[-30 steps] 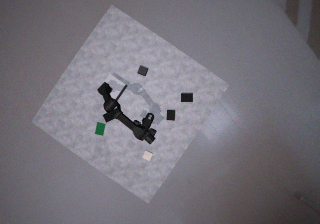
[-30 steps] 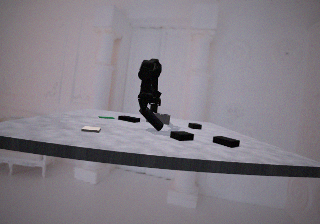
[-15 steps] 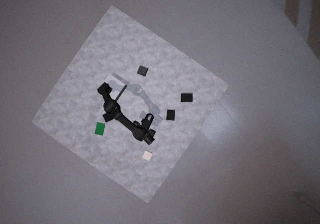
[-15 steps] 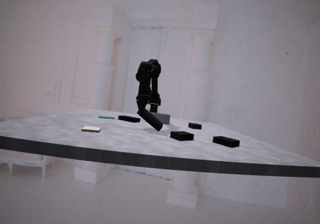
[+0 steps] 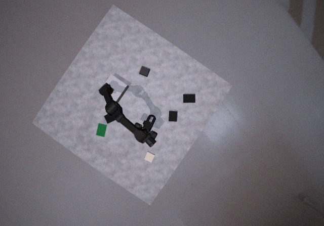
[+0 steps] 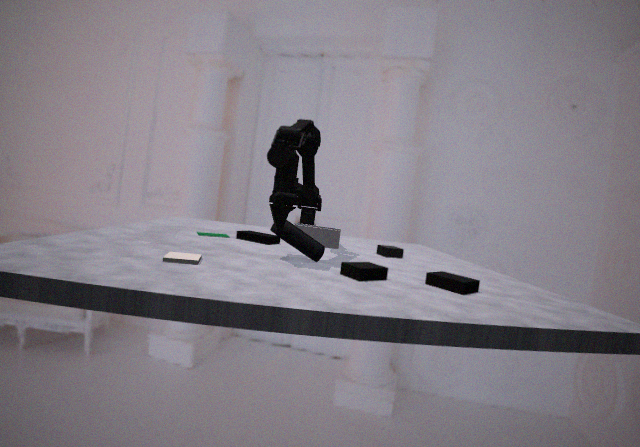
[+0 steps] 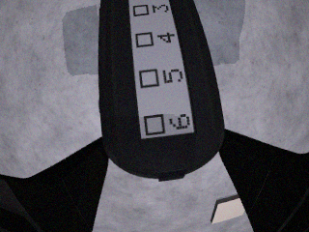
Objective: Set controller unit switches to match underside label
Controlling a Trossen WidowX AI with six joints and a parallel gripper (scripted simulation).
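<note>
The dark controller unit is held off the bench, tilted, with rounded ends. My gripper is shut on it, one finger on each side near its lower end in the wrist view. Its underside faces the wrist camera. The white label shows the squares numbered 3, 4, 5 and 6, all empty outlines. Squares 1 and 2 are cut off by the top of the wrist view. The label is too small to read in the top view. The rocker switches are hidden.
Dark blocks lie around. Another dark block lies beside the arm. A green plate and a cream tile lie flat. A grey panel stands near the arm's base.
</note>
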